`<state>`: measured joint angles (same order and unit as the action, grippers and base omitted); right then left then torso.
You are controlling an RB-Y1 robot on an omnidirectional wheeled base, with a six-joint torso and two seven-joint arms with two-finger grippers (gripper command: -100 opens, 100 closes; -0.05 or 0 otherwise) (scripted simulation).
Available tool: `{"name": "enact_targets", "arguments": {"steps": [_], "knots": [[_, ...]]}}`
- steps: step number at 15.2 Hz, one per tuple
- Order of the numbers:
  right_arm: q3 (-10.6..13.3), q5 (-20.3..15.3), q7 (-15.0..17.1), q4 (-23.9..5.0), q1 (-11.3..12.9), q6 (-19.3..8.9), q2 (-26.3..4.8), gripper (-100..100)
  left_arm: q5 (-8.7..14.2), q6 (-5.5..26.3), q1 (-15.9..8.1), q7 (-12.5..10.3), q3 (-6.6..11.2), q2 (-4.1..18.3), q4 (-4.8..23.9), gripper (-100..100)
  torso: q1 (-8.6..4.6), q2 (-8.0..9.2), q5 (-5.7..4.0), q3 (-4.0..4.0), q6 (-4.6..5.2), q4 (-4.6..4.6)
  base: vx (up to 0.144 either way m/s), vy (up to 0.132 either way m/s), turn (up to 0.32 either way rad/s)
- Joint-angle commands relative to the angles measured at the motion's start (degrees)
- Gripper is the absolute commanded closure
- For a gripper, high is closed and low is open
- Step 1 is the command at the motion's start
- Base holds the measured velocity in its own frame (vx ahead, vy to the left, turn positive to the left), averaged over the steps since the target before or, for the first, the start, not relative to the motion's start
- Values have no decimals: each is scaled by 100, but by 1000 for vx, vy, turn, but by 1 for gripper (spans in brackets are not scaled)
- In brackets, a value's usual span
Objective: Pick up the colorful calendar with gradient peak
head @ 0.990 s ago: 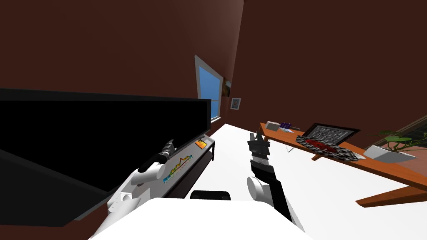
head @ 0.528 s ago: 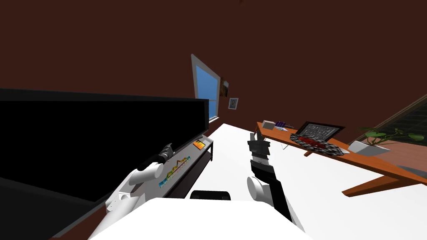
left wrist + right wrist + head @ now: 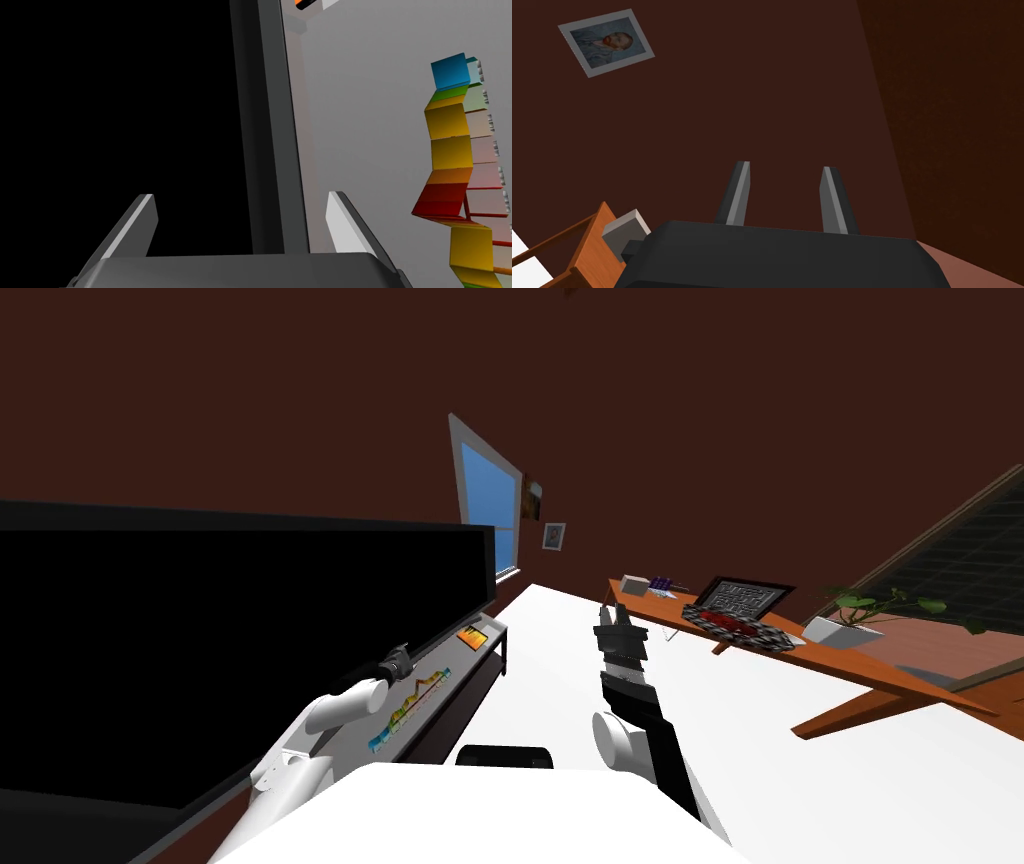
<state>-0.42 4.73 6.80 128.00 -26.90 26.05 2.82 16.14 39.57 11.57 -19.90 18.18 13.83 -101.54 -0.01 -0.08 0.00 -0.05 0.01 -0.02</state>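
Note:
The colorful calendar, a zigzag strip of blue, green, yellow and red panels, lies on the grey top of a low TV stand. In the left wrist view the calendar sits off to one side of my left gripper, not between the fingers. That gripper is open, and it points at the dark frame of a big black TV. In the head view my left gripper hovers by the TV's lower edge, just above the calendar. My right gripper is raised in mid-room, and its fingers stand open around nothing.
The black TV fills the left side. A small orange item lies farther along the stand. At the right, a wooden table carries a dark framed board, a patterned plate, small boxes and a potted plant. White floor lies between them.
My head view has swung, so the wooden table and window drift left in the picture. My left arm has shifted slightly down along the stand, and the right arm holds still.

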Motion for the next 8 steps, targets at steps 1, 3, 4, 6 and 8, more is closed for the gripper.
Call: {"name": "enact_targets", "arguments": {"steps": [1,3,4,6,8], "knots": [[0,0,0,0,0,0,0,0,104,286,-32,-79,75,29,122,-100,0,0,0,0,0,0,22,-1,-124],[0,0,0,0,0,0,0,0,233,493,-64,-181,175,43,282,-100,1,0,0,0,-2,0,20,1,-66],[0,0,0,0,0,0,0,0,233,583,-64,-181,175,43,282,-100,1,-2,1,-1,0,0,26,1,-112],[0,0,0,0,-1,0,0,0,360,782,-90,-278,272,52,439,-100,2,-1,0,-1,-2,0,21,3,-62],[0,0,0,0,0,0,0,0,360,893,-90,-278,272,52,439,-100,3,-2,0,-1,-2,-1,23,4,-66]]}}
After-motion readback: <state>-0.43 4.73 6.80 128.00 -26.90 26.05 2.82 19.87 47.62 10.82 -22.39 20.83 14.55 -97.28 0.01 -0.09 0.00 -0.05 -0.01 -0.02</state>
